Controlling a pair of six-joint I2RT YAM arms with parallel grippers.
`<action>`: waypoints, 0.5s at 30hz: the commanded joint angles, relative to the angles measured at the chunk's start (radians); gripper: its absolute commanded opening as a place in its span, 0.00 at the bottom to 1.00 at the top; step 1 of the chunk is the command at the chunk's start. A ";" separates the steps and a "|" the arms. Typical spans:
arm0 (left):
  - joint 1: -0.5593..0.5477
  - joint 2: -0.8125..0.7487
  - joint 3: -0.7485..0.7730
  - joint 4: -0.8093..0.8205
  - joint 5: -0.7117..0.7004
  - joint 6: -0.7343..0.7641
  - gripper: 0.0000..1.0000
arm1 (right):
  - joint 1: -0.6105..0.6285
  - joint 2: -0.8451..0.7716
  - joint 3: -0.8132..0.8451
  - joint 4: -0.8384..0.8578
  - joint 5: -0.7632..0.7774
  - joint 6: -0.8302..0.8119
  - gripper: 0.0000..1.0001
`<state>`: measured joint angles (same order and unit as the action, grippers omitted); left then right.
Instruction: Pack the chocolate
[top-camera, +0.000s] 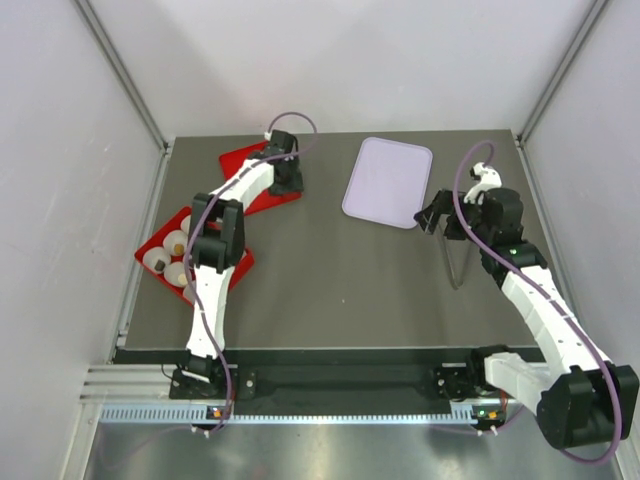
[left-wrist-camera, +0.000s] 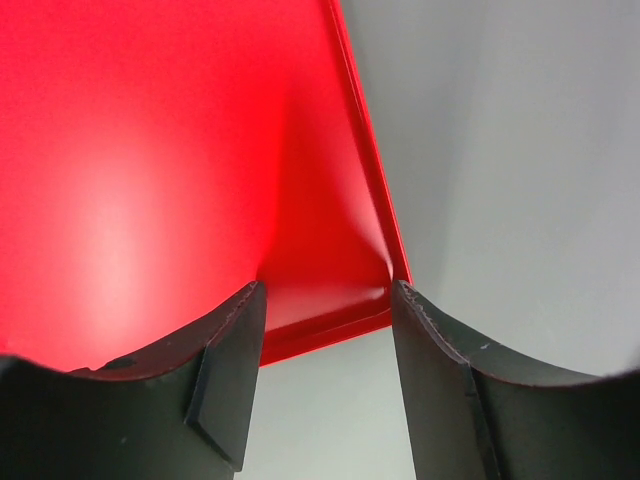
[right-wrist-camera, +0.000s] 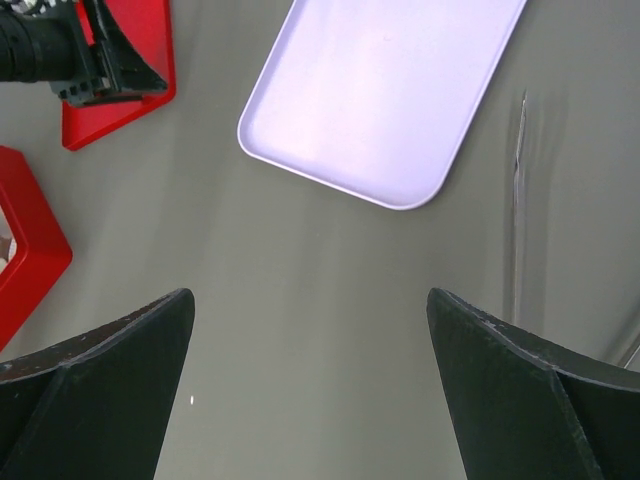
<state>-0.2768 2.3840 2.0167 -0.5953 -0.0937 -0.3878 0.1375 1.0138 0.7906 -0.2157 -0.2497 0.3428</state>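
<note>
The chocolate shows only in the top view, as tiny brown pieces (top-camera: 175, 250) in white paper cups inside an open red box (top-camera: 150, 247) at the left edge. My left gripper (top-camera: 287, 183) is at the back left, low over a flat red lid (top-camera: 240, 160). In the left wrist view the gripper (left-wrist-camera: 328, 300) is open, with the lid's near corner (left-wrist-camera: 330, 300) between the fingertips. My right gripper (top-camera: 430, 220) is open and empty above bare table, also in its wrist view (right-wrist-camera: 308, 300). It is far from the box.
A flat lavender tray (top-camera: 388, 180) lies at the back centre, just left of my right gripper; it also shows in the right wrist view (right-wrist-camera: 385, 90). A thin pair of metal tongs lies on the table to the right. Grey walls close in the table.
</note>
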 joint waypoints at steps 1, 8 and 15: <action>-0.070 -0.077 -0.087 -0.009 0.089 0.013 0.58 | 0.016 -0.001 0.007 0.049 -0.019 -0.004 0.99; -0.117 -0.128 -0.108 -0.026 0.124 0.098 0.59 | 0.025 -0.018 0.009 0.041 -0.022 -0.005 0.99; -0.117 -0.160 -0.026 -0.106 0.008 0.081 0.58 | 0.027 -0.021 -0.002 0.041 -0.014 -0.013 0.99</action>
<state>-0.4061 2.3138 1.9457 -0.6693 -0.0319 -0.3103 0.1505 1.0145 0.7902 -0.2161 -0.2611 0.3420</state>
